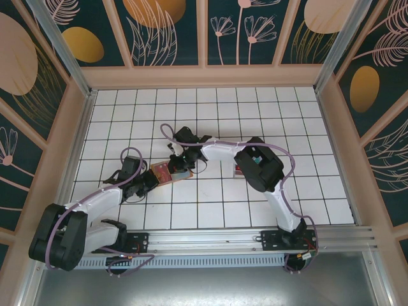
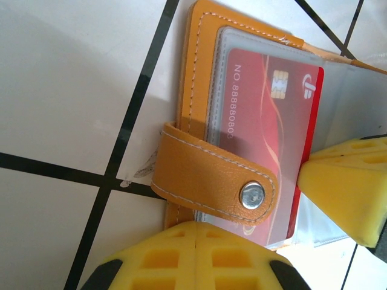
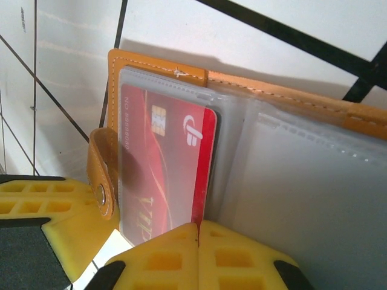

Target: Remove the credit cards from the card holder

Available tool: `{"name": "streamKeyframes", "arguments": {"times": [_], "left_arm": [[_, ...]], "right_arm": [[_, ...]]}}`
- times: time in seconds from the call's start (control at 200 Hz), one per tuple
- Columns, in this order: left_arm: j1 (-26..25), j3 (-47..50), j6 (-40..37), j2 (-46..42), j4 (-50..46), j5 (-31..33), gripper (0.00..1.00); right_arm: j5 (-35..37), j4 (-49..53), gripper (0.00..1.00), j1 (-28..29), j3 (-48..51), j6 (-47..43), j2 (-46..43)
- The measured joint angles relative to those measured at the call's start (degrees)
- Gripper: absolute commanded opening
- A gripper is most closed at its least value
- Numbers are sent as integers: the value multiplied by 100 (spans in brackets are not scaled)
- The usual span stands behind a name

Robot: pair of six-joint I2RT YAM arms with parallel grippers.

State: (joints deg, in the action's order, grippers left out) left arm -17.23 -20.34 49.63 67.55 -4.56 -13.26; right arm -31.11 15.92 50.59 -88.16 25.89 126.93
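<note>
Setting: my robot test cell in a lab, with white black-gridded tabletop (image 1: 306,115), floral-printed wall panels (image 1: 169,29) boxing it in, and aluminium mounting rail (image 1: 210,237) along the near edge.

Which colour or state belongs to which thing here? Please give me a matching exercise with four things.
Things:
1. card
2. strap
3. table
4. left gripper

Descriptions:
A. white with black lines
B. yellow, shut
C. red, in a clear pocket
D. orange, with a metal snap

Pairs: 1-C; 2-D; 3-A; 4-B
</note>
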Motion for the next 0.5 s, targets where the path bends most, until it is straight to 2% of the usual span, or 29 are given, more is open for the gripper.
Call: {"name": "streamKeyframes", "arguments": {"times": [0.48, 0.5], "left_arm": [[0, 0, 0, 0, 2, -2, 2], [0, 0, 0, 0, 2, -2, 2]], "right_arm": [[125, -120, 0, -262, 535, 17, -382], [118, -122, 2, -262, 535, 17, -380]]}}
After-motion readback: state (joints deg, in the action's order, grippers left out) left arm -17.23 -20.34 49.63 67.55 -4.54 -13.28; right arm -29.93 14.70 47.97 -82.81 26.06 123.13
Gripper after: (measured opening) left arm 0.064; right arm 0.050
